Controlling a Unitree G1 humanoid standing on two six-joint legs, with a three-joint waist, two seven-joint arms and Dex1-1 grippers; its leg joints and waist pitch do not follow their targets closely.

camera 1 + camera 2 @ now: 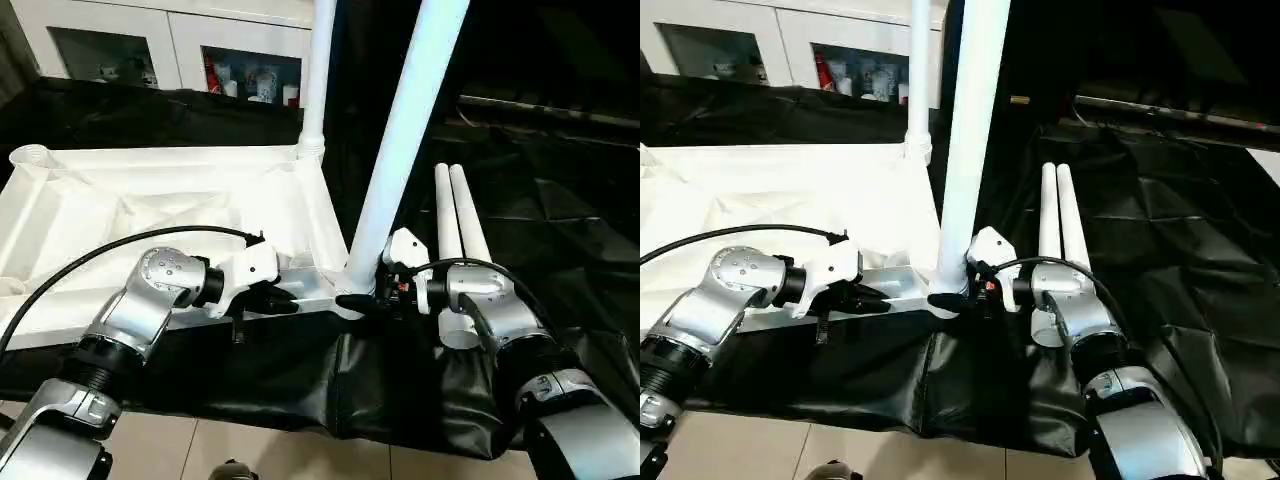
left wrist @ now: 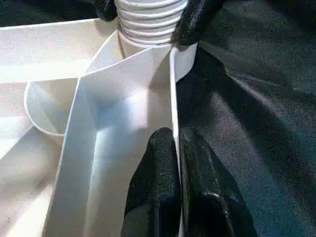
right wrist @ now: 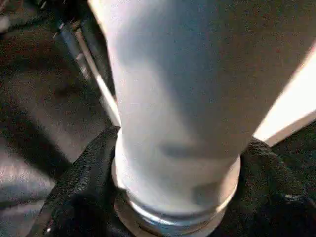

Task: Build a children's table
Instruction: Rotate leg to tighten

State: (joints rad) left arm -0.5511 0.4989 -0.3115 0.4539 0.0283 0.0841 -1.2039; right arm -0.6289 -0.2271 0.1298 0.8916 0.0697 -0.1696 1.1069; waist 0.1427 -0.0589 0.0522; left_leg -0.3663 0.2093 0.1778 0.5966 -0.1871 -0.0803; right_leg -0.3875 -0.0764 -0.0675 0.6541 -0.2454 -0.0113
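Between right fingers (image 3: 79,197): leg (image 1: 400,150) base.

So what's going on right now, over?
Left end effector shut on tabletop edge. Right end effector around near-corner leg, threads showing. Two spare legs beside.

A: Where do the 2 eye views look from?

B: From the head, forward and down over both forearms. They share the upturned table top (image 1: 150,200), the near corner leg (image 1: 400,150) and the black cloth (image 1: 1160,250), with a slight sideways offset.

A: And the 2 wrist views?

B: Each looks along its own fingers at very close range. The left wrist view faces the table top's rim wall (image 2: 170,98) toward the corner; the right wrist view faces that same corner leg's base (image 3: 177,123).
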